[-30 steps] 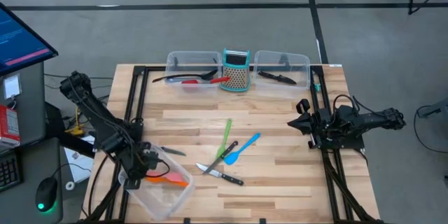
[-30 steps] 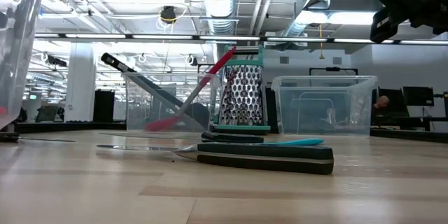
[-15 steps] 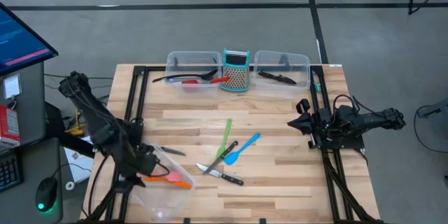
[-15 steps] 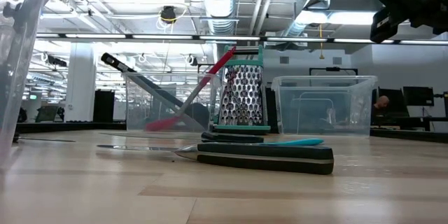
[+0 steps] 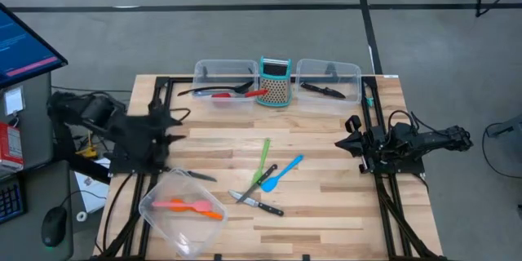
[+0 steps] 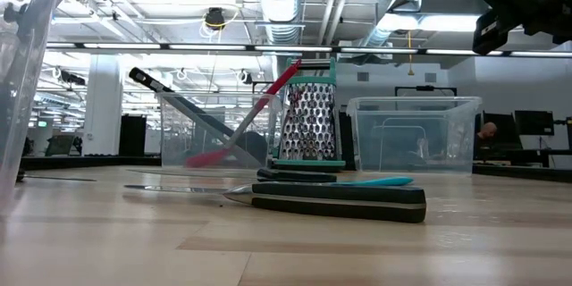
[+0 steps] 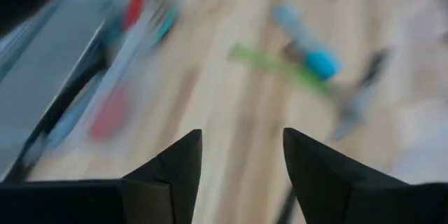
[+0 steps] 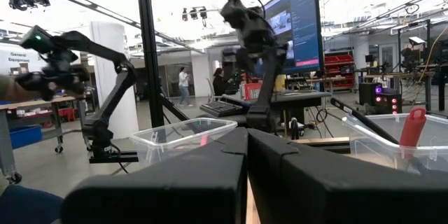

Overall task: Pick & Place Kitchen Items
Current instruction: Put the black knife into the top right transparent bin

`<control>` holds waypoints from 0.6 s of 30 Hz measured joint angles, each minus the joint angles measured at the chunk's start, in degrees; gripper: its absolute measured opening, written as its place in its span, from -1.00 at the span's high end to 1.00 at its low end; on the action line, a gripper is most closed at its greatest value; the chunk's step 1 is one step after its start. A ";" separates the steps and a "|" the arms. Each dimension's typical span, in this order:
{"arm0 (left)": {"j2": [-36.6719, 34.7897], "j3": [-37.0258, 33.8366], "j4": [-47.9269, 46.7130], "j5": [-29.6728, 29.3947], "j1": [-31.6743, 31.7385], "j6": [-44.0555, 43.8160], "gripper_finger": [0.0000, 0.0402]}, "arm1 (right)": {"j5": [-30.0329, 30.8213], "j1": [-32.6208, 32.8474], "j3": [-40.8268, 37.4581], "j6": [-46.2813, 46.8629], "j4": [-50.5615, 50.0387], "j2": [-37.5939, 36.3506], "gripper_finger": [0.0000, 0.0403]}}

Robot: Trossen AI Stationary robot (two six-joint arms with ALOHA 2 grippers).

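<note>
My left gripper (image 5: 173,127) is open and empty (image 7: 241,140), above the table's left side, far of a clear tub (image 5: 183,212) near the front-left corner. An orange spatula (image 5: 200,210) and a pink one (image 5: 167,205) lie in that tub. A green spatula (image 5: 263,159), a blue spatula (image 5: 281,173) and two black-handled knives (image 5: 259,204) lie on the table's middle. Another knife (image 5: 196,176) lies beside the tub. My right gripper (image 5: 351,135) is shut and empty at the table's right edge.
At the far edge stand a clear tub (image 5: 222,81) holding a black spoon and a red spoon, the teal-framed grater (image 5: 276,83), and a second clear tub (image 5: 328,81) holding a black knife. Black frame rails run along both table sides.
My left gripper has drawn out of the near-left tub, risen, and swung toward the table's far edge, turning to point toward the table's right. The orange and pink spatulas stay lying in the tub.
</note>
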 joint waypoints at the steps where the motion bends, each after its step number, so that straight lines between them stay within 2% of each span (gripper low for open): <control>1: 0.11 -0.02 -2.65 1.08 2.49 0.14 0.07 | 0.00 0.00 0.00 0.00 0.00 0.01 1.00; 3: 1.04 -0.10 -5.67 3.14 7.10 1.53 0.01 | 0.01 0.02 -0.02 0.00 0.00 0.01 1.00; 10: 6.76 -0.11 -5.79 7.87 20.32 11.42 -0.23 | 0.00 0.00 -0.01 0.00 0.00 -0.01 1.00; 14: 11.54 -0.11 -6.07 17.48 26.35 14.64 -0.24 | 0.01 0.00 0.00 0.00 0.00 -0.01 1.00; 16: 13.66 -0.11 -6.98 22.55 27.27 17.54 -0.22 | 0.00 0.01 -0.02 0.00 0.00 -0.01 1.00; 18: 14.85 -0.66 -6.84 24.94 27.19 18.77 -0.19 | 0.00 0.02 -0.01 0.00 0.00 0.00 1.00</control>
